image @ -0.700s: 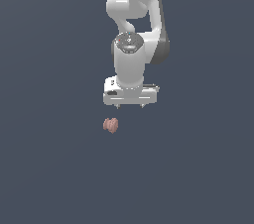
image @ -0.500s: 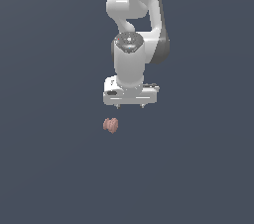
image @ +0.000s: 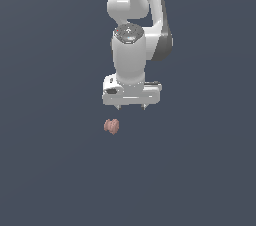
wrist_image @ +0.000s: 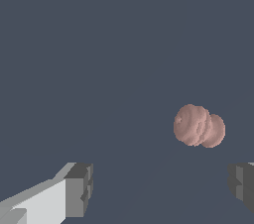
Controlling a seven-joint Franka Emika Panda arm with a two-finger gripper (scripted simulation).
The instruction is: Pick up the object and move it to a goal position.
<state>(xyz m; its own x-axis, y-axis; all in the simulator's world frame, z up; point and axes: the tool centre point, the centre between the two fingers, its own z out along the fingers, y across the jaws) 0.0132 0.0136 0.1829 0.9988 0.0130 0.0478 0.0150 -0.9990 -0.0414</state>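
The object (image: pixel 111 127) is a small pinkish-brown blob with two rounded lobes, lying on the dark grey floor. In the exterior view it sits below the white gripper (image: pixel 131 107) and a little toward that view's left, apart from it. The wrist view shows the object (wrist_image: pixel 199 126) beyond the two dark fingertips (wrist_image: pixel 79 190), off to one side of the gap between them. My gripper (wrist_image: pixel 161 188) is open and holds nothing. The fingers are wide apart, far wider than the object.
The white arm (image: pixel 137 30) rises above the gripper toward the top of the exterior view. Plain dark grey floor (image: pixel 55 170) surrounds the object on all sides, with no other items in view.
The gripper has risen a bit, with hardly any sideways shift. The object has not moved.
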